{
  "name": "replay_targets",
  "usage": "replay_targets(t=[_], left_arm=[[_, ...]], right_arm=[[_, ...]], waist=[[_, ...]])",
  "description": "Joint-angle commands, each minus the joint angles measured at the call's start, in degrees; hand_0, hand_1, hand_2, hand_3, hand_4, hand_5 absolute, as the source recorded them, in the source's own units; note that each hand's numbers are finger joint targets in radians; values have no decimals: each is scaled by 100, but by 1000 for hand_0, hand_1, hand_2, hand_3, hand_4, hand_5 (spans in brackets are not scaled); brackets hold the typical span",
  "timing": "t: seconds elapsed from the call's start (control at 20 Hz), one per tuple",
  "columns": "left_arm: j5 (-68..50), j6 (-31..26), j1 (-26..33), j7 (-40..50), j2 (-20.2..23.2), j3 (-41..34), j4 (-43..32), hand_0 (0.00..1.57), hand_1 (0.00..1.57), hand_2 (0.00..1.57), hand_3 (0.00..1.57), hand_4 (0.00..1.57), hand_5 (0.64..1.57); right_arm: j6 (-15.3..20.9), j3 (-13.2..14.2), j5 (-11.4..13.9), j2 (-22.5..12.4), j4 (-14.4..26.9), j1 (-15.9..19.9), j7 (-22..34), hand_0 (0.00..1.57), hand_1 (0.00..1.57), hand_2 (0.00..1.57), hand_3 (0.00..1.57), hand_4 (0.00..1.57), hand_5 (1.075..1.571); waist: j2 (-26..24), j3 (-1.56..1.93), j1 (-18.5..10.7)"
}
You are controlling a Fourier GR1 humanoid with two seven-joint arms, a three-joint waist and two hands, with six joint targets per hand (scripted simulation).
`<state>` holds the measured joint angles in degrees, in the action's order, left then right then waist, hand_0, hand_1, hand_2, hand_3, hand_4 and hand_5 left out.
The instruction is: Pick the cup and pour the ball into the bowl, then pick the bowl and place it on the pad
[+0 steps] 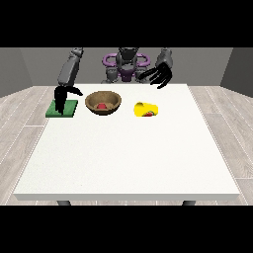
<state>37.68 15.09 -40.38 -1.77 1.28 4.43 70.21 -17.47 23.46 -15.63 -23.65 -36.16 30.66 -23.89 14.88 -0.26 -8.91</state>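
A brown bowl [103, 103] stands on the table at the back, with a small red ball [102, 105] inside it. To its right a yellow cup [146, 109] lies on its side, with a red and green print showing on its wall. A green pad [63, 108] lies left of the bowl. The hand at the view's left [62, 97] hangs over the pad with its fingers pointing down and straight, holding nothing. The hand at the view's right [158, 75] is raised behind the cup, fingers spread, holding nothing.
The white table [128, 158] stretches wide towards the camera in front of the three things. The robot's body [126, 64] stands behind the far edge. Wooden floor surrounds the table.
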Motion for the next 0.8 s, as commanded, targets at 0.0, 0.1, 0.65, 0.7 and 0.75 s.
replay_targets(t=[0.0, 0.1, 0.65, 0.7, 0.75], left_arm=[[-1282, 46, 116, -532, -121, -465, -64, 0, 0, 0, 0, 797, 1554], [-1676, -63, 537, -938, -124, -641, -415, 0, 0, 0, 0, 0, 1545], [-2236, -517, 666, -1581, 106, -1125, -1281, 0, 0, 0, 0, 0, 1533], [-2090, -518, 620, -1431, 182, -988, -952, 0, 0, 0, 0, 0, 1537], [-1922, -552, 688, -1098, -108, -589, -639, 0, 0, 0, 0, 0, 1546]], right_arm=[[90, -247, 47, 377, -192, 217, 247, 0, 0, 0, 0, 404, 1569], [109, -421, 138, 528, -427, 61, 269, 0, 0, 0, 0, 373, 1564], [729, -1007, 432, 1211, -528, -5, 809, 0, 0, 0, 0, 82, 1543], [330, -806, 321, 1070, -170, -197, 117, 0, 0, 0, 0, 93, 1540], [502, -628, 245, 894, 133, 115, 352, 0, 0, 0, 0, 193, 1549]], waist=[[178, 5, 203], [75, 6, 478], [-570, 24, 921], [-299, 28, 732], [-452, 29, 439]])
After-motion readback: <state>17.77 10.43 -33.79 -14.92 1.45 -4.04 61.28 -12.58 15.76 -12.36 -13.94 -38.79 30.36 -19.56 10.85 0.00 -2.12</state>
